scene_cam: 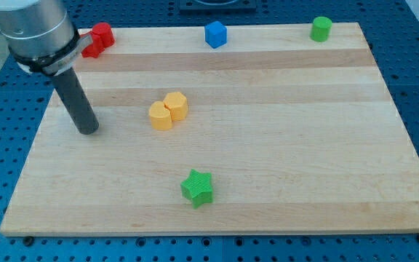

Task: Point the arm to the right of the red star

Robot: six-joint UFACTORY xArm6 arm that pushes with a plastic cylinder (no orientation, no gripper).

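**Tip short of the red star, approach underway**

Wooden board (282, 182) on a blue pegged bench fills the view. Going near to far: 1 green star (197, 188) sits toward the view's bottom, centre. Mid-board, 2 yellow blocks (168, 110) touch each other, one approx hexagonal, one rounded. Left of them, apart, my tip (87, 131) rests on the wood. At the far edge: red star (97, 38) in the top-left corner, partly hidden behind the arm's housing, then a blue cube (215, 33) and a green cylinder (321, 28) toward the view's right.

No claw on this rig, just the rod, so nothing opens, closes or holds anything.

Step in hand, as I judge it: approach, not yet at the goal. The red star lies up the view from my tip, well apart, roughly straight above it. Next move calls for sliding toward the view's top and a bit right, stopping just beside the star's right side w/o nudging it off the edge. That path looks free of blocks.
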